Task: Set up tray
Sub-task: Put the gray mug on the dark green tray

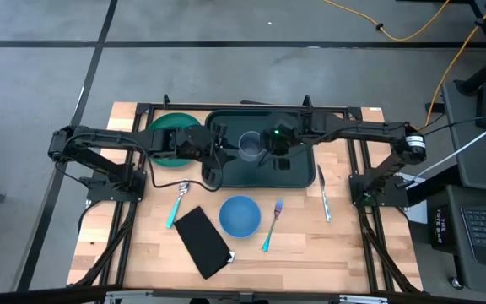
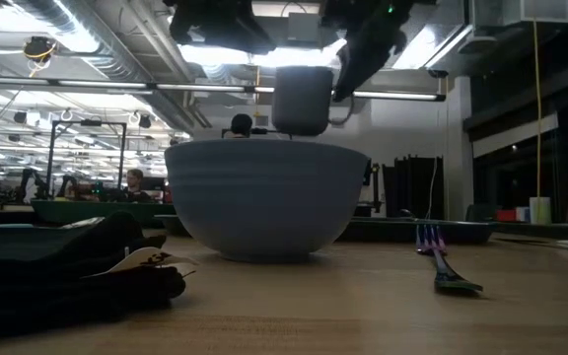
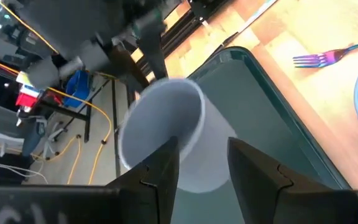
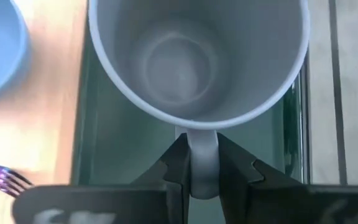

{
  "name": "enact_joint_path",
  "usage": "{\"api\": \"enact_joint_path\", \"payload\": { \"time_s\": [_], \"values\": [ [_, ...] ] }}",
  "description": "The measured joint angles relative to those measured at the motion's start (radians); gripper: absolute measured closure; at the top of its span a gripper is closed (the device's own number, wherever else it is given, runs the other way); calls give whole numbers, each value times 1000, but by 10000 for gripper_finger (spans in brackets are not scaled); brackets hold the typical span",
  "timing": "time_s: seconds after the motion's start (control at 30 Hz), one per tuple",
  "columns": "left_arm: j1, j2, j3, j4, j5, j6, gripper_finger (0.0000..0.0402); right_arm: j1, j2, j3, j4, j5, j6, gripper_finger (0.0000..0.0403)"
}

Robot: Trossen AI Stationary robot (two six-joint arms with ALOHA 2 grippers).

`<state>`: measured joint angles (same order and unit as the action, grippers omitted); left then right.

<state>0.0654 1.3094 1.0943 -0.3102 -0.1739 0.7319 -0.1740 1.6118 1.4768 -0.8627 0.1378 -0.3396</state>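
Tray (image 1: pixel 304 171) sits at the table's back middle; looks stiff, light, best grabbed by its rim. Right gripper (image 4: pixel 201 163) pinches the mug (image 4: pixel 197 59) handle above it, left gripper (image 3: pixel 202 163) spread wide alongside.

No text, label or number can be read anywhere.

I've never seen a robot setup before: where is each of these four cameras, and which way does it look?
High: overhead, straight down; both arms over the tray.
Low: table height, across the blue bowl; arms overhead.
Left wrist: left gripper at the mug.
Right wrist: right gripper clamping the mug's handle.
All four show the mug.
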Motion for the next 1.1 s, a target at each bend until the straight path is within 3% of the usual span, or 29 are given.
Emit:
{"api": "enact_joint_path", "payload": {
  "time_s": [0.2, 0.4, 0.6, 1.1],
  "values": [
    [0, 43, 4, -15, -29, 6, 272, -31, 39, 61, -5, -14, -30, 344],
    [0, 139, 116, -113, -115, 15, 272, -36, 65, 91, -32, -17, -48, 344],
    [-7, 179, 180, -135, -93, 31, 272, -34, 85, 92, -62, -9, -57, 344],
    [22, 245, 182, -165, -101, -43, 272, -34, 82, 91, -64, -8, -58, 344]
  ]
}}
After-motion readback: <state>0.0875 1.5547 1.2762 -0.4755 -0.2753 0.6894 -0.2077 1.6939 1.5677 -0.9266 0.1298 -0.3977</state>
